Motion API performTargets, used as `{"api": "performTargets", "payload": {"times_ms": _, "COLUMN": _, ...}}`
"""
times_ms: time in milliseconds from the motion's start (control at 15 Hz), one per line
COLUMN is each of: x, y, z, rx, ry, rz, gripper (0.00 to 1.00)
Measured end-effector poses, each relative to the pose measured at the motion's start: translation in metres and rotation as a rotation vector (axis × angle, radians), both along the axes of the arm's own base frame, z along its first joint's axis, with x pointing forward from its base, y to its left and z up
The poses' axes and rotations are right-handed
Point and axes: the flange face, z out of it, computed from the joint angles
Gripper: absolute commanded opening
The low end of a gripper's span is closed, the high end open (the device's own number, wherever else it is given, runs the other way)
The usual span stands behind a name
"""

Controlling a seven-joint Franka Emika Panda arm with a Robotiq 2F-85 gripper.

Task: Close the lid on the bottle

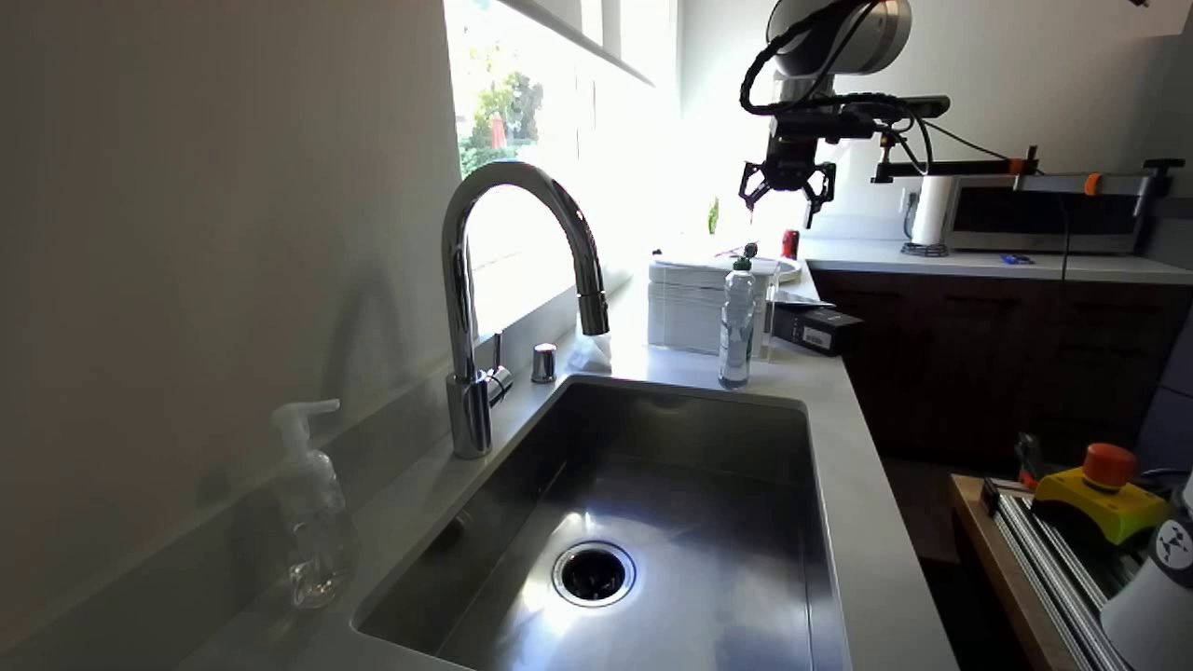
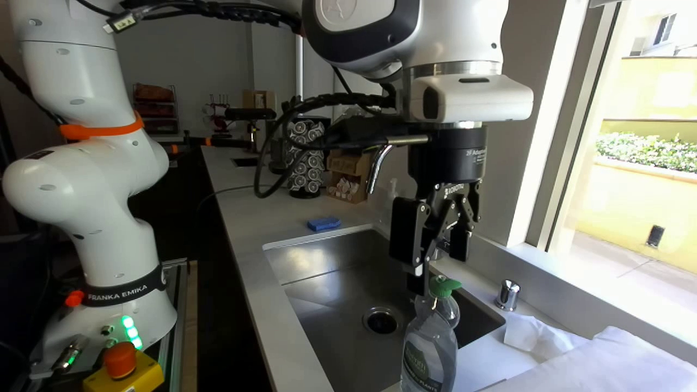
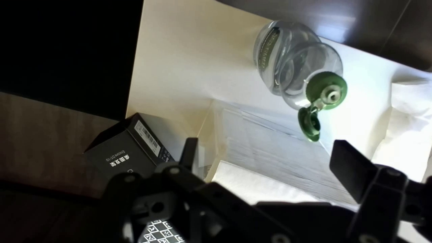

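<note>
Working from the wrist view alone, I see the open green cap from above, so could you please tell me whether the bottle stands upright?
Observer: Yes, in an exterior view the bottle stands upright on the counter.
Operator: Thank you; does anything tall stand outside my picture?
Observer: In an exterior view, a chrome faucet arches up beside the sink.
Operator: Lastly, is anything close to the arm's base?
Observer: Yes, an exterior view shows a yellow box with a red button near it.

Clear on the bottle (image 2: 433,335), green on its lid (image 3: 306,123) and label (image 3: 269,47); black on the end effector (image 1: 780,211); silver-grey on the sink (image 1: 690,517) beside the bottle.
</note>
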Motion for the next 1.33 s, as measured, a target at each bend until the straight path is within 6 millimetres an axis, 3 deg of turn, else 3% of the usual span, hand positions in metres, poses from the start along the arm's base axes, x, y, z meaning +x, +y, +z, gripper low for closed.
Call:
{"api": "performTargets", "payload": {"times_ms": 67, "x": -0.001, "y": -0.001, "z": -0.001, "rx": 0.000, "ry": 0.001, "rz": 0.002, "gripper": 0.75}}
{"api": "performTargets", "payload": {"times_ms": 200, "x": -0.002, "y": -0.003, "z": -0.002, "rx": 0.001, "ry": 0.004, "rz": 0.010, "gripper": 0.66}}
{"api": "performTargets", "payload": {"times_ms": 733, "x": -0.011, "y": -0.012, "z": -0.003, "rx": -0.002, "ry": 0.006, "rz": 0.028, "gripper": 0.05}}
{"api": "performTargets", "payload": {"times_ms": 800, "x": -0.012, "y": -0.013, "z": -0.003, "rx": -0.003, "ry": 0.007, "rz": 0.032, "gripper": 0.00}}
{"api": "performTargets", "payload": {"times_ms": 1333, "x": -0.008, "y": -0.022, "z": -0.016, "rx": 0.000, "ry": -0.040, "rz": 0.100, "gripper": 0.00}}
